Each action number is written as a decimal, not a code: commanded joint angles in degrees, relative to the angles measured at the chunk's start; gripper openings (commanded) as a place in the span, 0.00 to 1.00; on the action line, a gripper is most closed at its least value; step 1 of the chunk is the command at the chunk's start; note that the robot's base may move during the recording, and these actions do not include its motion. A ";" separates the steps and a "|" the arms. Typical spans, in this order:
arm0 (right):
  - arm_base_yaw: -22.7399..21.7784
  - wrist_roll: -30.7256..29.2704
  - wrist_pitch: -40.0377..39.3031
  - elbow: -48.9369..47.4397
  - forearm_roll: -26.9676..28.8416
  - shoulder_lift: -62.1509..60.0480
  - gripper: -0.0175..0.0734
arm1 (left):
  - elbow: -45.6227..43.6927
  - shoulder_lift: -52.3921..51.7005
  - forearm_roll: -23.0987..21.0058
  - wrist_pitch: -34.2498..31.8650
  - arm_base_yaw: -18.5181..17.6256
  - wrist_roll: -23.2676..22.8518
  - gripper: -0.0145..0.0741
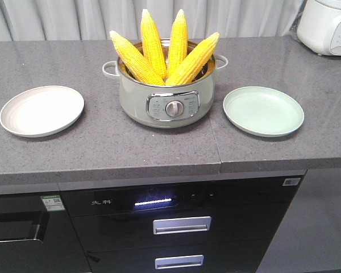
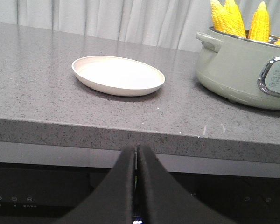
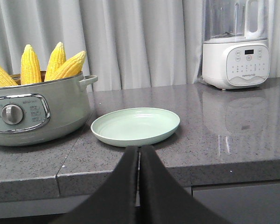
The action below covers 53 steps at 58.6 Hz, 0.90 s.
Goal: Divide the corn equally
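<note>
Four cobs of corn (image 1: pixel 152 45) stand tips-up in one pot (image 1: pixel 166 105), fanned against its rim. Two plates flank it on the grey counter (image 1: pixel 102 148): a cream plate (image 1: pixel 41 111) to the left and a pale green plate (image 1: pixel 263 111) to the right, both bare. The front view shows all four cobs but neither arm. The right wrist view alone shows most of the blender (image 3: pixel 235 46) (the front view catches only a corner). The left gripper (image 2: pixel 136 182) sits low before the counter edge, facing the cream plate, fingers pressed together on nothing. The right gripper (image 3: pixel 139 177) does the same facing the green plate.
</note>
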 commanded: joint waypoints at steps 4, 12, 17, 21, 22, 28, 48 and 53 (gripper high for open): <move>-0.44 -0.06 -4.29 1.04 -0.70 -0.29 0.19 | -1.26 -0.80 -0.14 -4.11 0.00 -0.37 0.16; -0.44 -0.06 -4.29 1.04 -0.70 -0.29 0.19 | -1.26 -0.80 -0.14 -4.11 0.00 -0.37 0.16; -0.44 -0.06 -4.29 1.04 -0.70 -0.29 0.19 | -1.26 -0.80 -0.14 -4.11 0.00 -0.37 0.16; -0.44 -0.06 -4.29 1.04 -0.70 -0.29 0.19 | -1.26 -0.80 -0.14 -4.11 0.00 -0.37 0.16; -0.44 -0.06 -4.29 1.04 -0.70 -0.29 0.19 | -1.26 -0.80 -0.14 -4.11 0.00 -0.37 0.16; -0.44 -0.06 -4.29 1.04 -0.70 -0.29 0.19 | -1.26 -0.80 -0.14 -4.11 0.00 -0.37 0.16; -0.44 -0.06 -4.29 1.04 -0.70 -0.29 0.19 | -1.26 -0.80 -0.14 -4.11 0.00 -0.37 0.16; -0.44 -0.06 -4.29 1.04 -0.70 -0.29 0.19 | -1.26 -0.80 -0.14 -4.11 0.00 -0.37 0.16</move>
